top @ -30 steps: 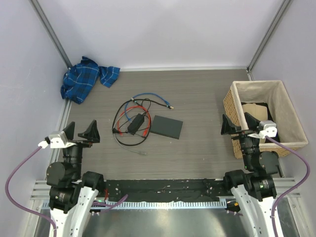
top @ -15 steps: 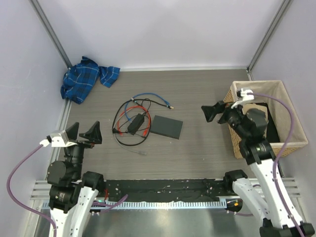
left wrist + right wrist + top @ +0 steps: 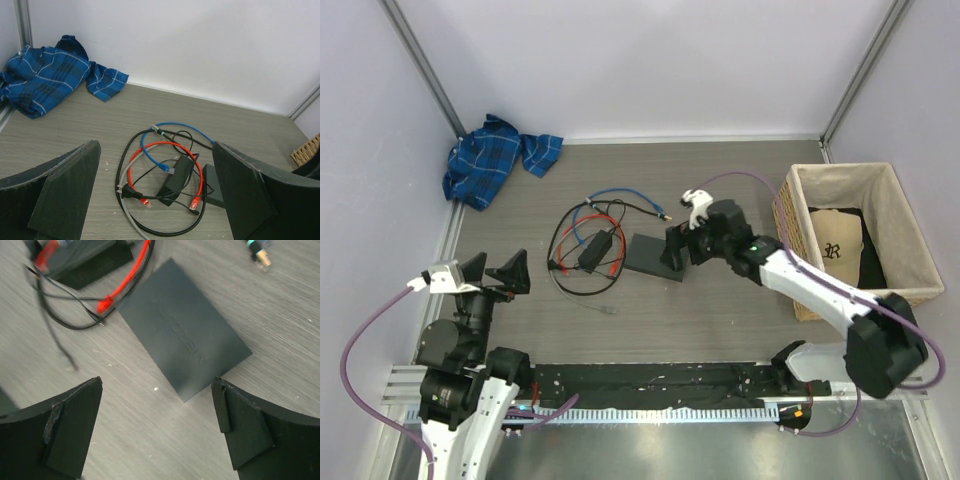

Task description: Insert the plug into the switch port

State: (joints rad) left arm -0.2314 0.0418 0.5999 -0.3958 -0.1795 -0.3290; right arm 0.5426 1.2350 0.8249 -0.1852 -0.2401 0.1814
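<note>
The switch, a flat dark grey box, lies mid-table; it also shows in the right wrist view and, in part, in the left wrist view. Its edge ports cannot be made out. My right gripper is open and empty, hovering over the box's right end. A tangle of red, blue, grey and black cables with a black adapter brick lies left of the box. A red plug lies by the box's edge. My left gripper is open and empty, well back from the cables.
A wicker basket with a tan cap stands at the right edge. A blue plaid cloth lies in the far left corner. A gold-tipped cable end lies just beyond the box.
My right arm has swung from beside the basket leftward and forward until its open gripper is over the switch. The left gripper has barely moved.
</note>
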